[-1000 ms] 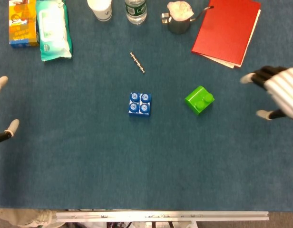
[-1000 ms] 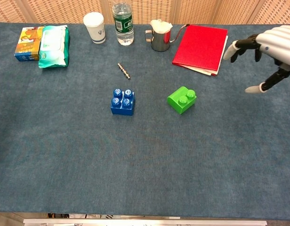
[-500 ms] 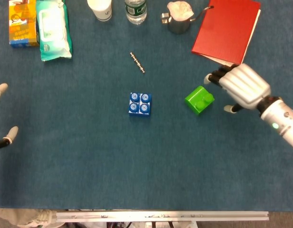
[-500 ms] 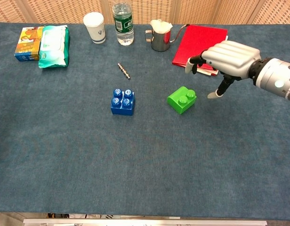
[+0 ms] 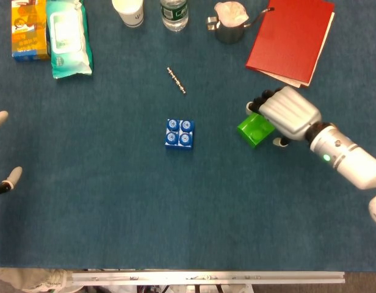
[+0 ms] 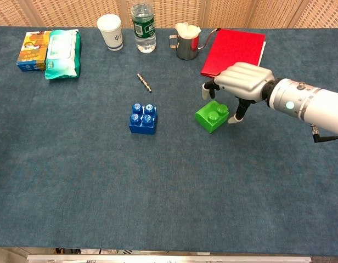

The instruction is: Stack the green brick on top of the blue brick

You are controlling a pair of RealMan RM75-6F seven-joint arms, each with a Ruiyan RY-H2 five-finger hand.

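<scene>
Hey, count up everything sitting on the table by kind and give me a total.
Bricks: 2, green and blue
Cup: 1
Bottle: 1
Metal pitcher: 1
Red folder: 1
Wipes pack: 1
Box: 1
Small rod: 1
Total: 9

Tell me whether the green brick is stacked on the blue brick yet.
Not yet. The green brick sits on the table beside the blue brick, apart from it, with the right hand over it.
</scene>
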